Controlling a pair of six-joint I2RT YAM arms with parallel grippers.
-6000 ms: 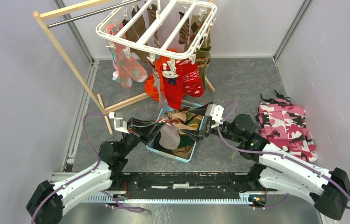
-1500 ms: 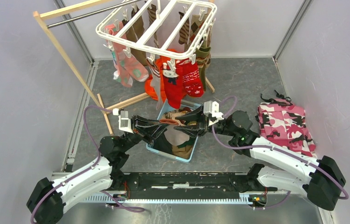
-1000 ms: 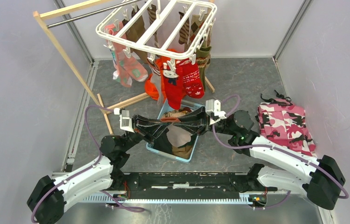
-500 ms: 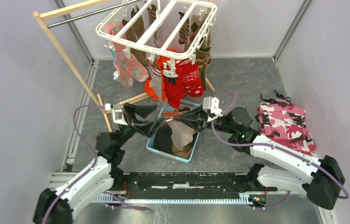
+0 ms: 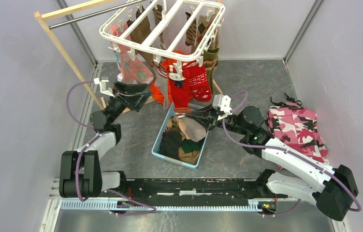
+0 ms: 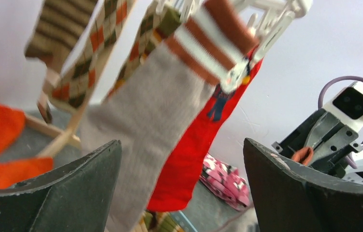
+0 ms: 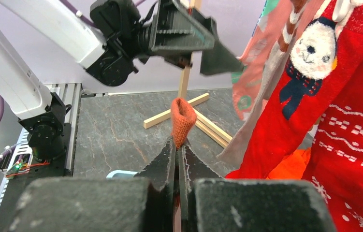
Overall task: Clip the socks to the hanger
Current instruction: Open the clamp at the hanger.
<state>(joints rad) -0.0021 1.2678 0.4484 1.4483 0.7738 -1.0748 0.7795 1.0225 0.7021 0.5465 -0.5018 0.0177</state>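
My right gripper [image 5: 190, 114] [image 7: 177, 143] is shut on the reddish-brown cuff of a sock [image 7: 182, 117]. The sock's pale beige body [image 5: 194, 129] hangs down over the basket. The white hanger [image 5: 143, 48] hangs at the back with several socks clipped to it. My left gripper [image 5: 142, 94] [image 6: 181, 188] stands wide open to the left of the basket, holding nothing. Through its jaws I see a grey sock [image 6: 150, 116] with brown and white stripes, clipped to the hanger [image 6: 268, 19]. More socks [image 5: 181, 145] lie in the basket.
A light-blue basket [image 5: 158, 141] sits on the floor between the arms. Bright red socks [image 5: 189, 82] hang low just behind it. The wooden rail stand [image 5: 65, 48] rises at the left. A pink camouflage garment [image 5: 297, 133] lies at the right.
My left gripper let go of the sock, opened wide and swung left and back toward the hanging socks. My right gripper closed on the cuff, and the sock now hangs from it alone.
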